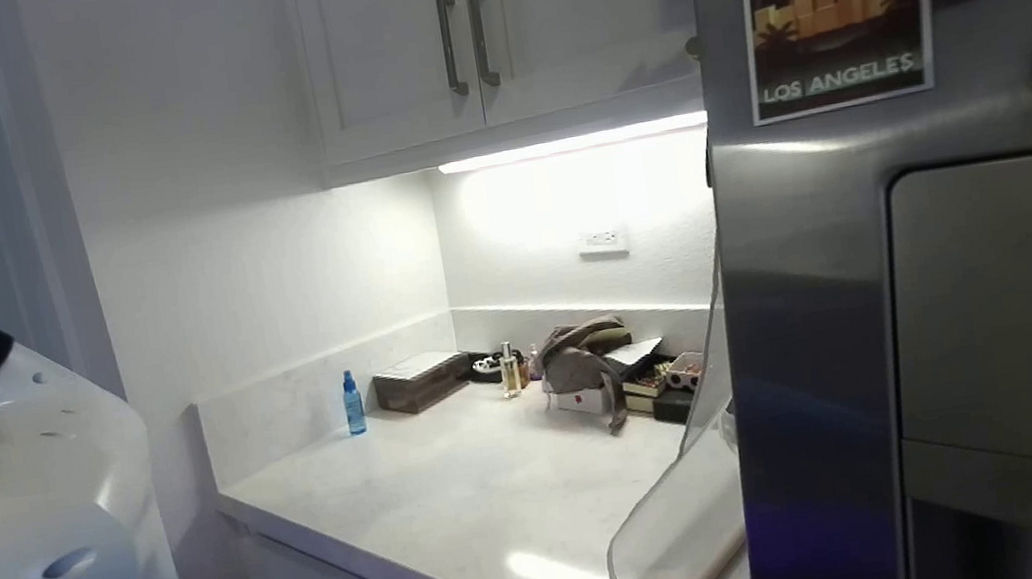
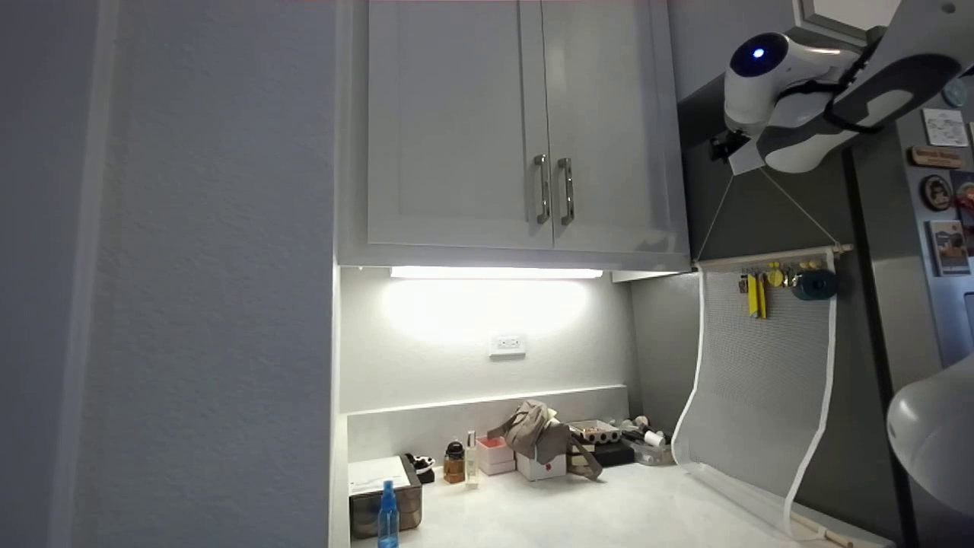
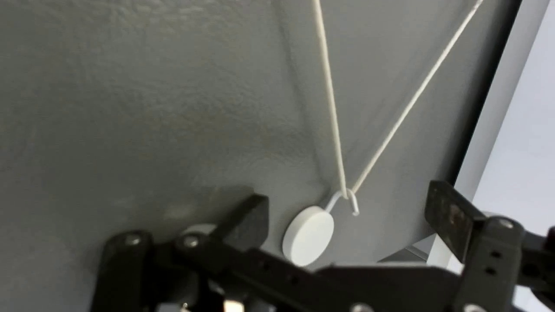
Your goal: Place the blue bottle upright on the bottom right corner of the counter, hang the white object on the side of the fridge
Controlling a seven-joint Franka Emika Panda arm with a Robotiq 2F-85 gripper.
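The white object [image 2: 761,396], a mesh sheet with wooden rods, hangs against the side of the fridge [image 2: 658,335]. In the wrist view its cord [image 3: 331,99] loops over a white round-based hook [image 3: 308,236] fixed on the grey side. My gripper [image 3: 349,216] is open, its fingers apart on either side of the hook, holding nothing. The sheet's lower end rests on the white counter [image 1: 462,479]. The blue bottle [image 1: 352,403] stands upright on that counter, near the wall and a brown box; its base is cut off in an exterior view [image 2: 388,517].
Keys and yellow tags [image 2: 757,295] hang at the sheet's top. Along the backsplash are a brown box [image 1: 423,383], perfume bottles [image 2: 472,460], a grey-brown bag [image 2: 533,432] and small boxes. White cabinets [image 2: 456,122] come close to the fridge's side, near the arm [image 2: 761,84].
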